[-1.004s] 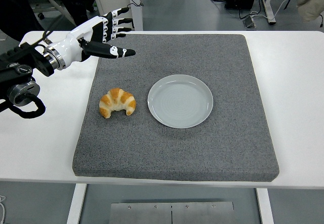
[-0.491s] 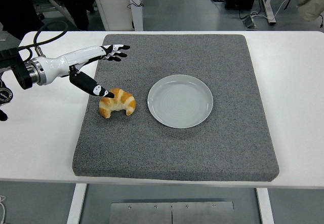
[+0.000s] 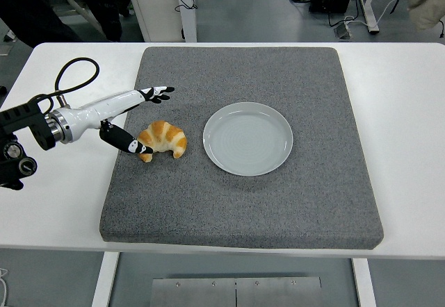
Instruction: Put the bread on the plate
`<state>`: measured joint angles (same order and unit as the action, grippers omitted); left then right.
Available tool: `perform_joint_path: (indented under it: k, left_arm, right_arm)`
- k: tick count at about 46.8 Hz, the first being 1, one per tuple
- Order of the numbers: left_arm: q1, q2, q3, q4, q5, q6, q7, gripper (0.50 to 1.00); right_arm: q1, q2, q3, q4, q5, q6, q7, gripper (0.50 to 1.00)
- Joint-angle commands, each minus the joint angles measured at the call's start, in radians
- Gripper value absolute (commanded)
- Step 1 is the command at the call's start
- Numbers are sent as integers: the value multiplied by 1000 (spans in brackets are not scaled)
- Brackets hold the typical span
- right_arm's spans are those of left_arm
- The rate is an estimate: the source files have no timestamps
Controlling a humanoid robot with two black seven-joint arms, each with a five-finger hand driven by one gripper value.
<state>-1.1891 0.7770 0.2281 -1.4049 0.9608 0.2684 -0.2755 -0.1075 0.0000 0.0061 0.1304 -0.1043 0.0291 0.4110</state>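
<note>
The left robot hand point(image 3: 135, 123) has dropped from well above the far-left corner of the grey mat point(image 3: 278, 203) to a little above the mat, just left of the croissant point(image 3: 163, 139). A second ago it hovered high with the fingers fanned; now the thumb point(image 3: 128, 142) hovers over the croissant's near-left tip, while the other fingers point(image 3: 158, 94) reach out flat beyond the croissant and do not touch it. The robot hand is wide, spread around the croissant's left side and holding nothing yet.

The croissant itself has not shifted: it lies on the mat, just left of the white plate point(image 3: 247, 138), near it but apart from its rim. The plate is bare.

So the approach is still under way and the grasp is the next step. The fingers likely need to curl over the croissant's far side against the thumb before any lift rightward toward the plate. The right arm is out of view.
</note>
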Motion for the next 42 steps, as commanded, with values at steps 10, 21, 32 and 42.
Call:
perform_joint_path:
  k: [10, 21, 32, 42]
  left_arm:
    - [60, -71, 0, 72, -2, 54, -21, 942]
    - [82, -113, -4, 112, -5, 72, -30, 942]
    - [109, -151, -29, 165, -13, 72, -42, 940]
    - [126, -176, -32, 204, -16, 72, -51, 937]
  right_arm:
    - [0, 0, 0, 0, 0, 0, 0, 1000]
    - [-1, 0, 0, -2, 0, 0, 0, 1000]
    - [-3, 0, 0, -2, 0, -1, 0, 1000]
    - [-3, 0, 0, -2, 0, -1, 0, 1000]
